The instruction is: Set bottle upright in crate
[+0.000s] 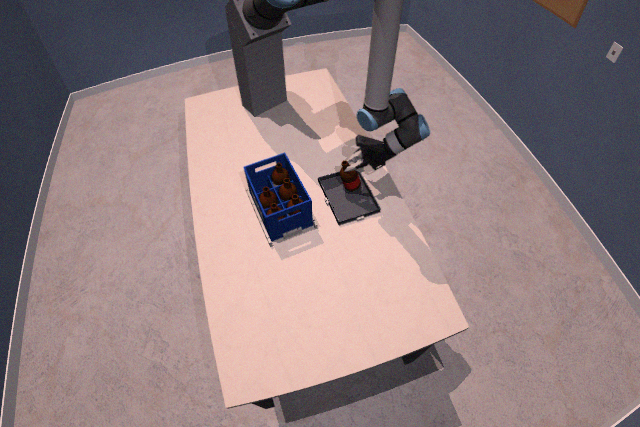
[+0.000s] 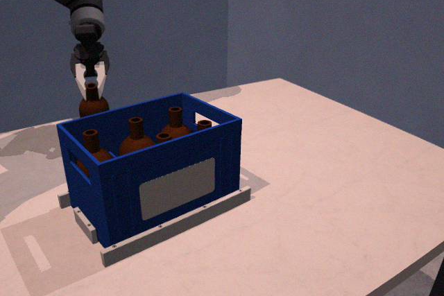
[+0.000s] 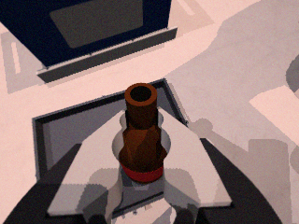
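A brown bottle (image 1: 351,180) (image 2: 94,107) (image 3: 140,146) with a red band stands about upright over the far part of the dark tray (image 1: 345,206) (image 3: 70,131). My gripper (image 1: 347,167) (image 2: 92,96) (image 3: 142,109) is shut on its neck, the arm slanting in from the side. Whether the bottle's base touches the tray I cannot tell. The blue crate (image 1: 305,216) (image 2: 123,192) (image 3: 156,9) stands beside the tray, on the left in the top view. It holds several upright brown bottles; its far left compartment there shows no bottle.
Low grey rails (image 2: 179,222) (image 3: 112,55) run along the crate's foot. The crate's high walls and the necks of the standing bottles (image 1: 286,189) (image 2: 136,138) rise beside the tray. The robot's pedestal (image 1: 261,71) stands at the table's far end.
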